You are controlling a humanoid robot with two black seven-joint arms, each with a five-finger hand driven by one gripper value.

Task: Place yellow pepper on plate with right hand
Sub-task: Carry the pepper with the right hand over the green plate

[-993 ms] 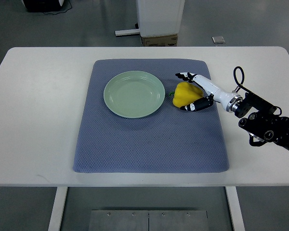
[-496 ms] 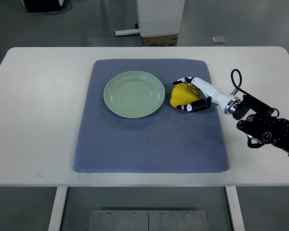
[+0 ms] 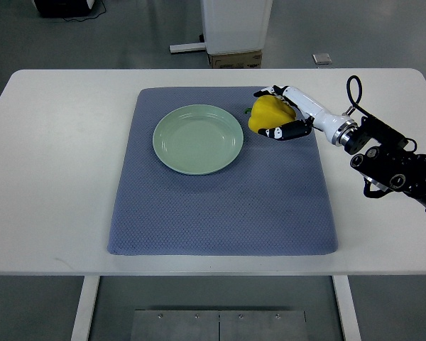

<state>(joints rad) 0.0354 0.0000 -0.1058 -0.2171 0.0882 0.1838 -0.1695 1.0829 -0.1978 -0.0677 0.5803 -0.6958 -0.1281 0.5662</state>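
Note:
A yellow pepper (image 3: 267, 115) with a green stem is held in my right hand (image 3: 278, 114), whose white and black fingers wrap around it from the right. The pepper is lifted slightly above the blue mat, just right of the pale green plate (image 3: 198, 138). That round plate lies on the mat's upper middle with nothing on it. My right arm (image 3: 383, 160) comes in from the right edge. The left arm does not show.
A blue-grey mat (image 3: 220, 206) covers the middle of the white table (image 3: 50, 177). Beyond the table's far edge stand a white pillar base (image 3: 234, 32) and a small grey object (image 3: 321, 59) on the floor.
My right hand closed around the pepper and has raised it, moving it up and slightly toward the mat's far edge. The plate has stayed put.

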